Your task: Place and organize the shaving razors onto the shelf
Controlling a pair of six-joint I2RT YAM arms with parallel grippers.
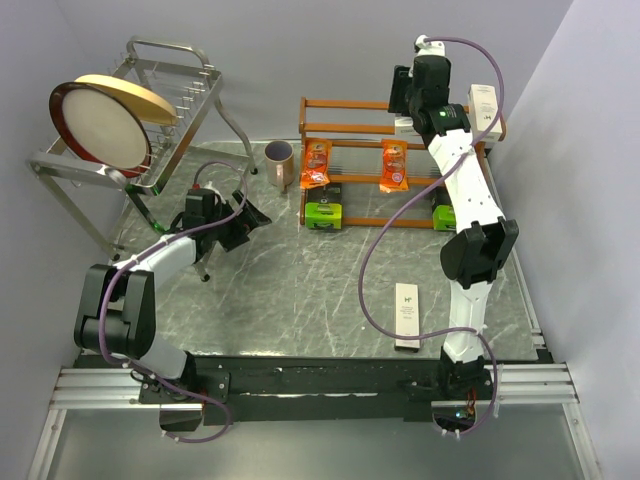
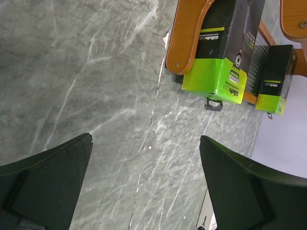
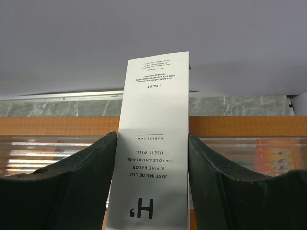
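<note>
Grey marble tabletop (image 1: 300, 290), wooden shelf (image 1: 345, 104) at the back. Right gripper (image 3: 152, 143) pinches a white Harry's razor box (image 3: 156, 96) over the shelf's top, probably to line it up there; left gripper (image 2: 145, 141) sits spread wide, empty.

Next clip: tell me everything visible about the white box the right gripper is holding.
The white razor box is a long, slim carton, apparently matte cardboard, undented. Dark print, upside down in the wrist view: an H logo, "Just inside lies a fine razor handle and blade. Use it well.", harrys.com, 1 razor. The right gripper clamps its long sides between black jaws, the far end sticking out past them. The orange-brown shelf lies behind; contact with it cannot be told.
</note>
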